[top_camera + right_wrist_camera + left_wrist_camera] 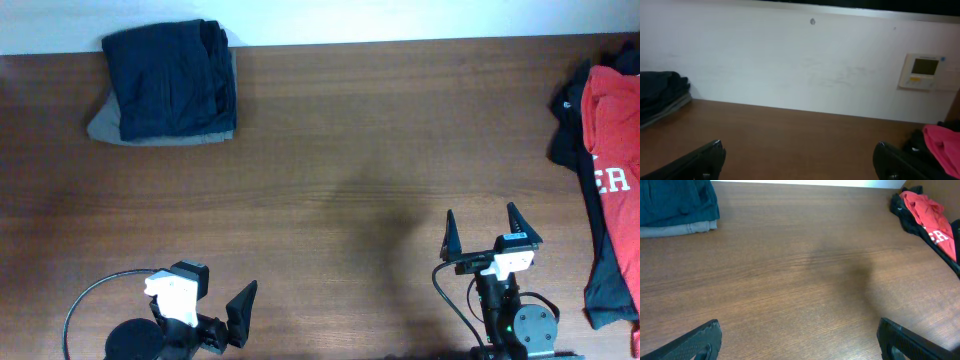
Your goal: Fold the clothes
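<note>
The navy-blue shorts lie folded at the far left of the table, stacked on folded grey shorts. They also show in the left wrist view and the right wrist view. My left gripper is open and empty at the front left, far from the stack. My right gripper is open and empty at the front right. Its fingers frame bare table in the right wrist view, as do the left gripper's fingers in the left wrist view.
A pile of unfolded clothes with a red T-shirt on dark garments lies at the right edge, also in the left wrist view. A white wall with a thermostat stands behind the table.
</note>
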Controlling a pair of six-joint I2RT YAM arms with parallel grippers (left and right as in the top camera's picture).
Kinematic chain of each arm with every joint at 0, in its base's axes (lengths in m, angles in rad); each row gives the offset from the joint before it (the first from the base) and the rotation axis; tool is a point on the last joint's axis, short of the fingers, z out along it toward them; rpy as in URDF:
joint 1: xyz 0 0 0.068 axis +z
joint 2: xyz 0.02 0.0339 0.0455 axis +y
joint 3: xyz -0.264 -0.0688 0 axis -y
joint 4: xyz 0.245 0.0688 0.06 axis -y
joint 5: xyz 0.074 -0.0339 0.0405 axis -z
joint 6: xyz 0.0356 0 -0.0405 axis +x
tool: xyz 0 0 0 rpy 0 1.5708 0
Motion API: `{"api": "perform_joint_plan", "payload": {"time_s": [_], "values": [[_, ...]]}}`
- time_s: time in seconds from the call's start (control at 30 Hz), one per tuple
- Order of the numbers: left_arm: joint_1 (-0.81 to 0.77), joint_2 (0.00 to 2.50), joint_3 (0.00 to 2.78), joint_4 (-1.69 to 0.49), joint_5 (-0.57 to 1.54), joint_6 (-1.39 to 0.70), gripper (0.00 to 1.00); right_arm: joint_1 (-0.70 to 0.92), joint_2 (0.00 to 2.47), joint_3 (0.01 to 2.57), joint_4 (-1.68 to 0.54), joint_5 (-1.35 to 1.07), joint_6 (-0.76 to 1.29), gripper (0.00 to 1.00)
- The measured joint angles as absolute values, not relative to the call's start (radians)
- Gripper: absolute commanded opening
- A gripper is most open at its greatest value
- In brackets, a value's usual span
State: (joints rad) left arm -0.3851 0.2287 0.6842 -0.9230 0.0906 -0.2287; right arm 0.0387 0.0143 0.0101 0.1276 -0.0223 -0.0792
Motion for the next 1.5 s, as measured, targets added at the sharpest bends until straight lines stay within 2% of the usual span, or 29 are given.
{"api": "perform_joint_plan", "payload": {"time_s": [0.4, 1.5], "values": [[-0.385, 0.229, 0.684, -0.923, 0.091, -0.229, 0.99, 0.039, 0.014, 0.010, -0.073, -0.014, -0.075, 0.99], [-0.382, 0.229, 0.684, -0.923, 0.062, -0.229, 0.99, 0.039, 0.014, 0.010, -0.074, -0.011, -0.074, 0.99]]}}
